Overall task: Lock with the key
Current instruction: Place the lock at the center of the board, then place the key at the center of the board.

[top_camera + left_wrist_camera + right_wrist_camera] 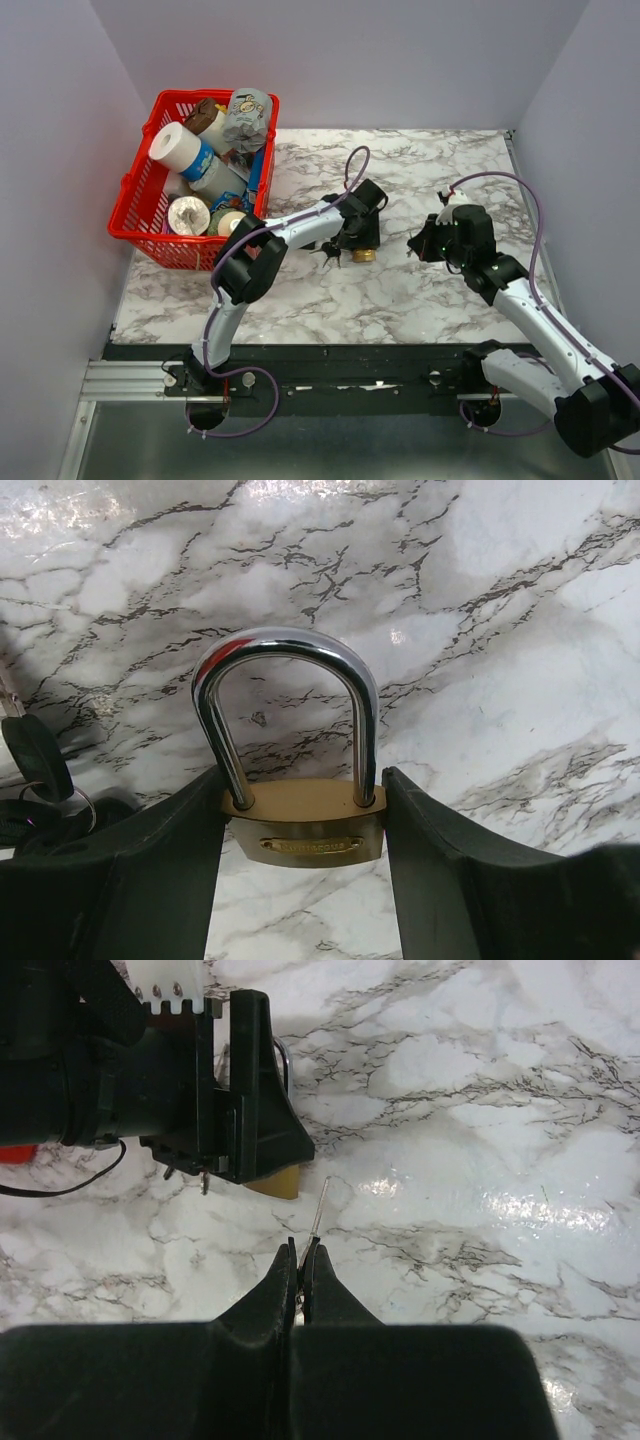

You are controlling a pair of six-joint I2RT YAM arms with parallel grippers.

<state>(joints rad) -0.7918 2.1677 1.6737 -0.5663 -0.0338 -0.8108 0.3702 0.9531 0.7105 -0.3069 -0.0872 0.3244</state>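
Note:
A brass padlock (305,825) with a chrome shackle (285,650) stands on the marble. My left gripper (303,777) is shut on it, its black fingers (170,850) pressed against both sides of the brass body. Both shackle legs reach into the body. From above, the padlock (363,255) shows just under the left gripper (355,238). My right gripper (302,1247) is shut on the key (319,1208); its thin blade sticks out past the tips, pointing toward the padlock's brass corner (278,1182) and a short way from it. The right gripper (420,244) hovers right of the lock.
A red basket (130,222) packed with several household items stands at the table's far left. A bunch of spare keys (38,765) with black heads and a ring lies just left of the padlock. White walls close in the marble tabletop (430,300).

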